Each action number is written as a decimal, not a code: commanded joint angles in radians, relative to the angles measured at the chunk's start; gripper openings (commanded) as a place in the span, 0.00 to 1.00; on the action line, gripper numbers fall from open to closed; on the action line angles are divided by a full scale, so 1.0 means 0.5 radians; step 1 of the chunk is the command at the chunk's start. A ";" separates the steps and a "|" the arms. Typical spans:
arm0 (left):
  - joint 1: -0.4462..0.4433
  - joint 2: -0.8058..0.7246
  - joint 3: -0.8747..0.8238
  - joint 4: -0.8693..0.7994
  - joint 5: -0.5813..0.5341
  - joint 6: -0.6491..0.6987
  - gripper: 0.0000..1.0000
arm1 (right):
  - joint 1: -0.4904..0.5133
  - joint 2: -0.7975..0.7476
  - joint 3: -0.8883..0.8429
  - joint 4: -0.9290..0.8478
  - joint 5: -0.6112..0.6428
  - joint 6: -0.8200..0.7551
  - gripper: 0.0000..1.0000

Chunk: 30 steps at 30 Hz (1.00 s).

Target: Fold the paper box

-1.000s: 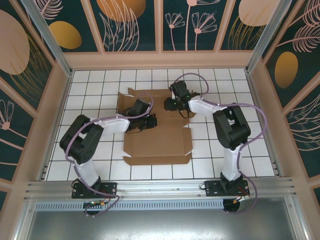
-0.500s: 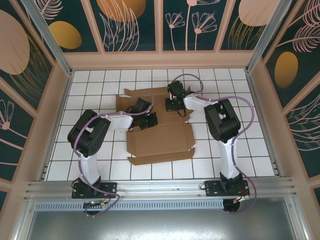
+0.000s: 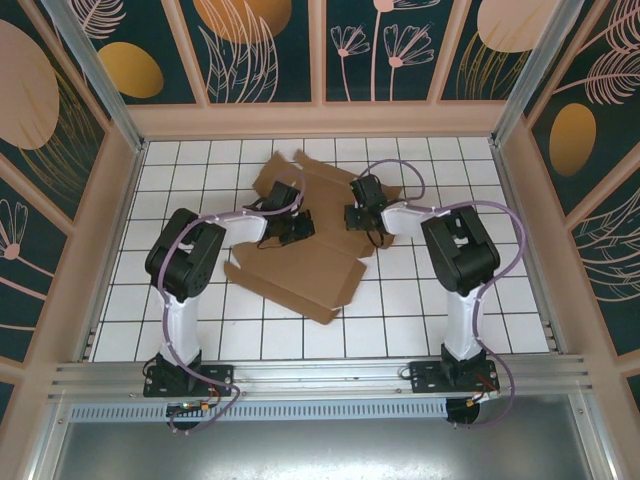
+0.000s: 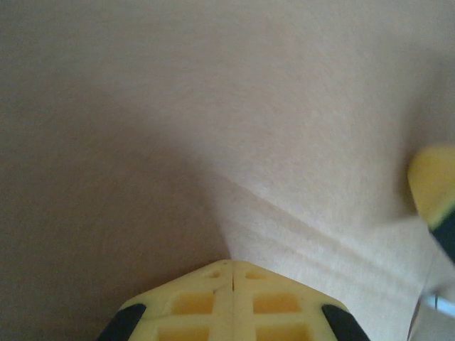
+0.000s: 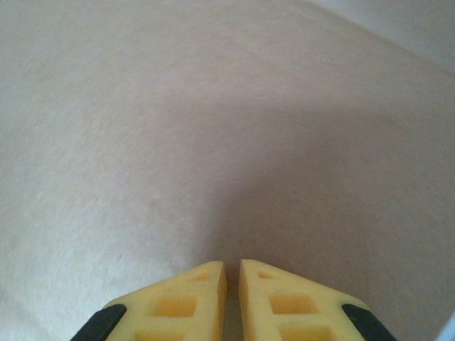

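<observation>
Both my arms are reaching out over the box (image 3: 295, 285), which is basically a big flat cardboard sheet on the tiled table (image 3: 480, 290). My left gripper (image 4: 231, 268) is shut tight, tips together with nothing between them. It's nose-down on bare cardboard, and a crease runs off diagonally just past the tips. My guess is I'm using it as a closed fist to pin or shove the sheet rather than grab it.

My right gripper (image 5: 232, 266) is almost closed, just a thin slit, and I can't see anything in the slit. It's also right down over plain cardboard. A yellow fingertip (image 4: 432, 181) pokes in to the right of my left jaws, so the two grippers are sitting close together, near the middle of the sheet.

The sheet isn't square to the tiles, it sits skewed. Its long axis runs from beyond my jaws back toward my bases. The near panel's long edge slants left-far to right-near. The flaps beyond my jaws look a bit kicked up, but I can't say for sure.
</observation>
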 commanded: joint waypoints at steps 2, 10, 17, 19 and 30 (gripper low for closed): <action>0.016 0.281 0.126 -0.218 -0.066 0.063 0.00 | 0.056 -0.075 -0.312 -0.184 -0.117 0.164 0.17; -0.058 0.388 0.354 -0.329 0.079 0.174 0.00 | 0.300 -0.334 -0.551 -0.117 -0.242 0.287 0.22; -0.095 0.041 0.243 -0.310 0.113 0.200 0.00 | 0.306 -0.628 -0.571 -0.101 -0.141 0.257 0.30; -0.057 -0.114 0.152 -0.249 0.140 0.193 0.00 | 0.235 -0.736 -0.578 -0.075 -0.146 0.208 0.38; 0.192 -0.141 0.001 -0.155 0.229 0.136 0.00 | -0.309 -1.017 -0.769 0.087 -0.246 0.327 0.81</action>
